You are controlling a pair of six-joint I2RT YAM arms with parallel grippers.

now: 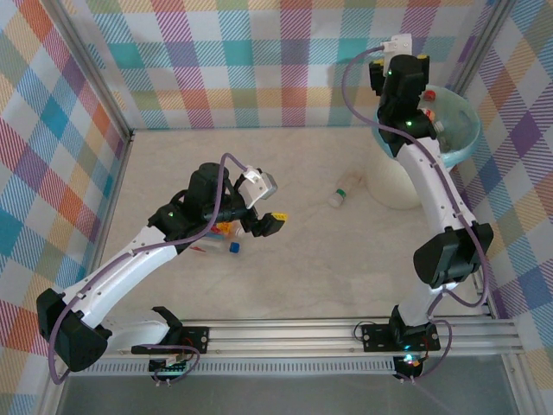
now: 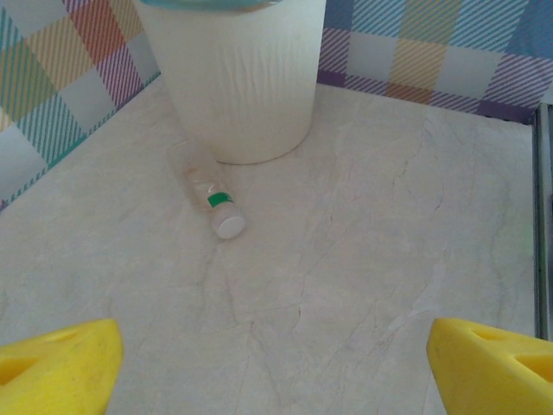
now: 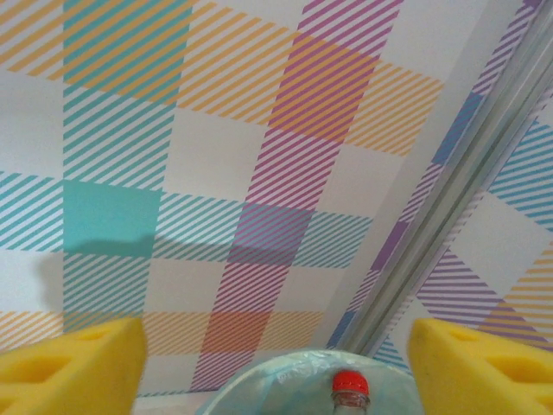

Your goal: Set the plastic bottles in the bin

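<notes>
Your right gripper (image 3: 276,367) hung over the bin (image 3: 259,393) with its fingers spread wide, gripping nothing. A red-capped bottle (image 3: 350,385) stood just below them, apparently inside the bag, though the wrist view cut off its body. Your left gripper (image 2: 276,367) was likewise wide and empty. It faced a white-capped bottle (image 2: 216,197) lying on the desk (image 2: 371,259) just beside the foot of the bin. A few more bottles (image 1: 226,232) lay on the desk under the left arm. At least these remained to be binned.

Bright, even, diffuse light fell from above — shadows were soft and faint; the nearest foreground in both wrist views was blurred.
</notes>
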